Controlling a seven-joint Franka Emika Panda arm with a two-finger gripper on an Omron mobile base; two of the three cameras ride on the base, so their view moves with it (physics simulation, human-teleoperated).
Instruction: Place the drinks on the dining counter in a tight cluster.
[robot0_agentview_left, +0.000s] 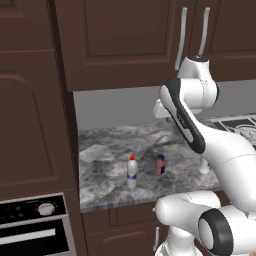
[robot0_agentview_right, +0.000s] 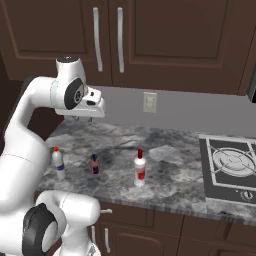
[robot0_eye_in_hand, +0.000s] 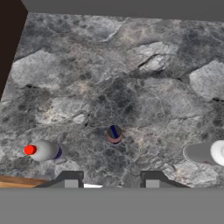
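Standing apart, bottles (robot0_agentview_right: 95, 164) near counter edge (robot0_agentview_right: 150, 204)

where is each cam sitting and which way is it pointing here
Left base view: behind the arm's left, looking forward and down at the grey counter; white arm rises lower right.
Right base view: behind its right, same counter and cooktop; arm rises lower left.
Hand view: on the hand, looking straight down; the gripper shows at the bottom.
Shared: clear bottle, short pinkish-red bottle, white bottle.
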